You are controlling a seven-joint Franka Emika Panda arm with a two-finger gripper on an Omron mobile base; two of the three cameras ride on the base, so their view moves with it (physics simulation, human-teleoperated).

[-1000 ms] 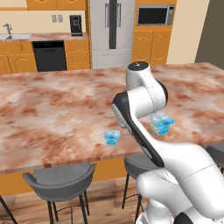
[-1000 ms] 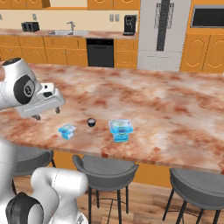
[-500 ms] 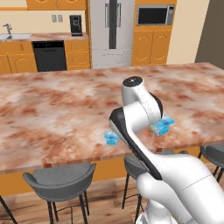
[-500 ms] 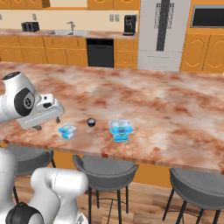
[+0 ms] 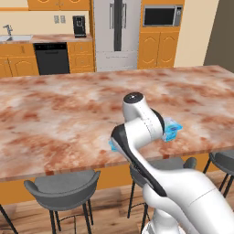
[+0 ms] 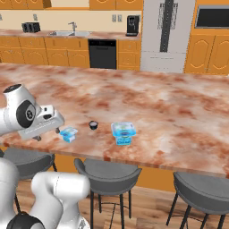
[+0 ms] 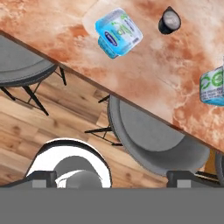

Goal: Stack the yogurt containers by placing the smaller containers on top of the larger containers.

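Yogurt containers, unstacked on counter (image 6: pixel 179 116): large green-marked pack (image 6: pixel 123 133) near front edge; dark cup (image 6: pixel 93 125) beside it; small blue pack (image 6: pixel 68 133) beyond cup. Gripper (image 6: pixel 47 132), jaws apart, empty, hovers by small pack, likely approaching.

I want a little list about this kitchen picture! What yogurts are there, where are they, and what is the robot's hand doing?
place: marble counter with grey stools under its near edge
big yogurt pack: light blue with green marking, standing near the counter's front edge
small yogurt pack: light blue and white, nearest the gripper
tiny cup: dark and round with a pale rim, between the two packs
stacked yet: no, all three stand apart
gripper: open, holding nothing, just beside the small pack
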